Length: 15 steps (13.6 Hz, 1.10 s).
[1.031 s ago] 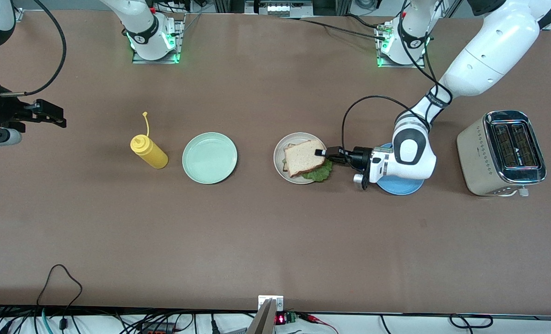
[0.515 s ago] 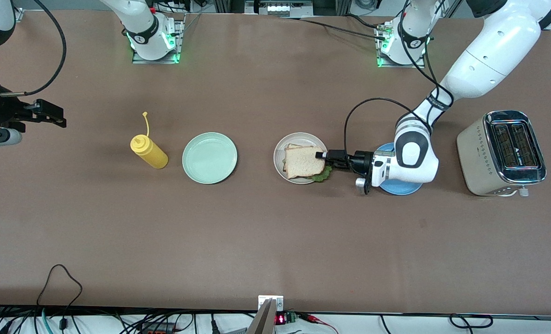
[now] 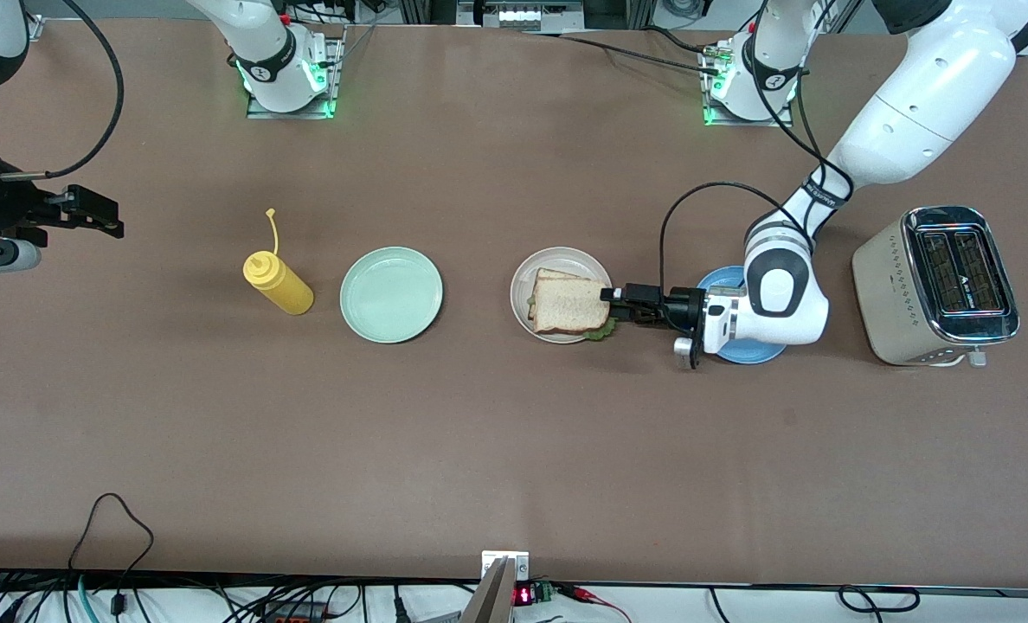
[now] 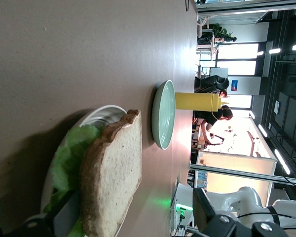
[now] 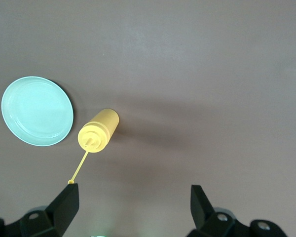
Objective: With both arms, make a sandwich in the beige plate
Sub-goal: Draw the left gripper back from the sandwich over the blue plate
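The sandwich (image 3: 568,305) lies flat in the beige plate (image 3: 557,260), near the middle of the surface (image 3: 514,433). Its top slice sits nearly square to the plate, with its edges running along and across the surface, and its rounded crust end points toward the right arm's end. No long axis can be told from the near-square shape. A bit of green lettuce (image 3: 602,329) sticks out from under the slice at the corner nearest the front camera on the left arm's side. In the left wrist view the top slice (image 4: 111,177) rests on the crinkled lettuce (image 4: 74,153), with the plate rim (image 4: 106,111) showing under both.

The left hand (image 3: 626,303) hangs low, just beside the plate's edge on the side toward the left arm's end, fingers spread and holding nothing. Its wrist is over the blue plate (image 3: 743,350).

A second ago the top slice was tilted and skewed, pinched at its corner by this hand; now it lies flat and squared on the lettuce. The hand has let go and drawn back toward the blue plate.

The right hand (image 3: 90,212) waits open over the surface's edge at the right arm's end, unchanged. The yellow squeeze bottle (image 3: 276,281), the mint-green plate (image 3: 391,294) and the toaster (image 3: 938,285) stand where they did
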Tool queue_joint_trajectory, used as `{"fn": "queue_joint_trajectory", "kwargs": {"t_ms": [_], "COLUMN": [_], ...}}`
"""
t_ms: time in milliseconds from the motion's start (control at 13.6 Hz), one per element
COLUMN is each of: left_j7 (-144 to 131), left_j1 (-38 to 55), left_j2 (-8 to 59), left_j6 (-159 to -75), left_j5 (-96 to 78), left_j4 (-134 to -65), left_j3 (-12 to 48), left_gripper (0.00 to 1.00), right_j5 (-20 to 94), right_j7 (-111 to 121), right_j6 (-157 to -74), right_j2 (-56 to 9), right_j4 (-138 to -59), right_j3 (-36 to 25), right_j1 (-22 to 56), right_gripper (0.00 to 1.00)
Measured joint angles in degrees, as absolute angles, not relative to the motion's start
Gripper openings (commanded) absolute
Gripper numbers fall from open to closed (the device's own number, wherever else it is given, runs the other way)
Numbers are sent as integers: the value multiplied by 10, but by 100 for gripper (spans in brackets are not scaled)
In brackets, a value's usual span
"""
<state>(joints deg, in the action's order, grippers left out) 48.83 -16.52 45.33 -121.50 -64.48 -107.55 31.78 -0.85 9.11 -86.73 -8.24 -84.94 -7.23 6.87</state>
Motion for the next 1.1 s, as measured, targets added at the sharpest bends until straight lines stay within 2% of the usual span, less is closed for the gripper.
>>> {"fn": "queue_joint_trajectory", "kwargs": {"t_ms": [515,957,1104], "left_j7": [467,250,151], "left_j1": [-171,-177,-177], "left_j2": [385,260,222], "left_j6": [-1213,-1206,-1181], "left_j5": [-614,-391,-272], "left_j4": [-1085,-1122,-1127], "left_j3": [316,313,312], "left_gripper": [100,100,100], "right_j5": [-9,-9,-9], "right_j7": [91,91,91], "right_j6": [-865,-860,-859], "right_j2": [-82,-82,-82], "right_j4": [-849,-849,-849], "right_j3": [-72,-72,-72], "right_j1": [69,69,69], "right_gripper": [100,100,100]}}
